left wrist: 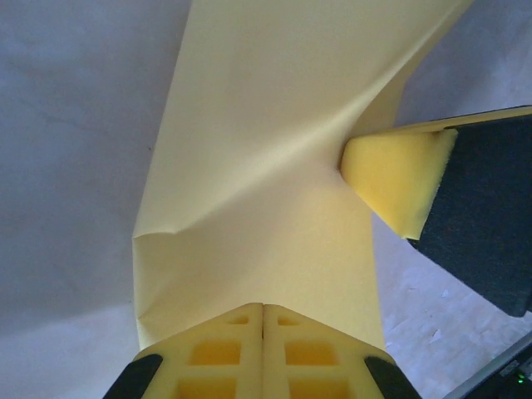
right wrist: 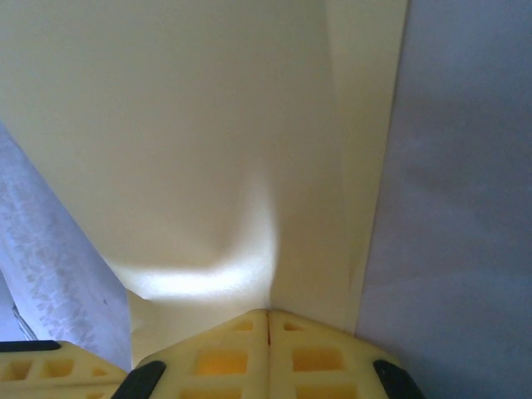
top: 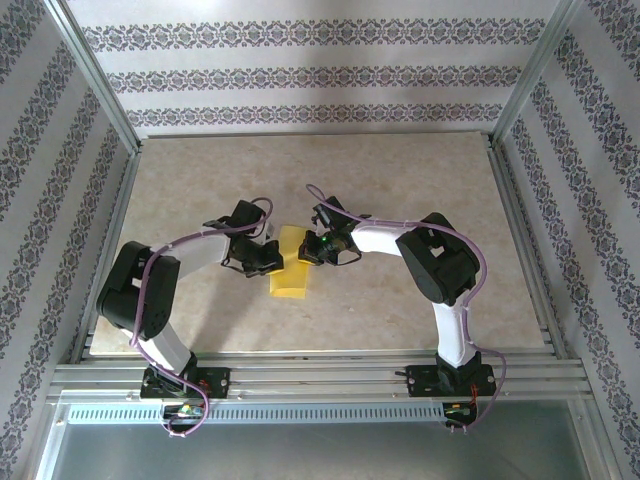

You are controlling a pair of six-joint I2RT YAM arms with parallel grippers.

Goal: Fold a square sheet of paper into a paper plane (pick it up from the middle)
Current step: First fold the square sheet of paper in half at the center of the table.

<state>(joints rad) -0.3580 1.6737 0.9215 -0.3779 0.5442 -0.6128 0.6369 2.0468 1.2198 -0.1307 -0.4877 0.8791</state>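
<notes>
The pale stone-look tabletop (top: pixel 400 170) took up most of the booth, boxed in by patterned wallpaper (top: pixel 300 75) and a metal frame (top: pixel 540 60). Two arms reached in from the near rail, the left arm (top: pixel 150 290) and the right arm (top: pixel 440 265), both bent inward so that their ends met near the middle of the tabletop.

Between them was the yellow sheet of paper (top: pixel 290 270). It was no longer flat: from the left wrist it (left wrist: pixel 266 166) ran up and away as a long panel with a soft buckle across it and a small crumple at one edge. From the right wrist it (right wrist: pixel 166 125) showed a lengthwise fold near its right side.

The left jaws were pressed together on the sheet's left edge, their yellow foam pads (left wrist: pixel 216 353) meeting with no gap. The right jaws were likewise clamped on the paper from the opposite side, pads (right wrist: pixel 316 357) tight together. I could not tell whether the sheet's low end touched the tabletop.
</notes>
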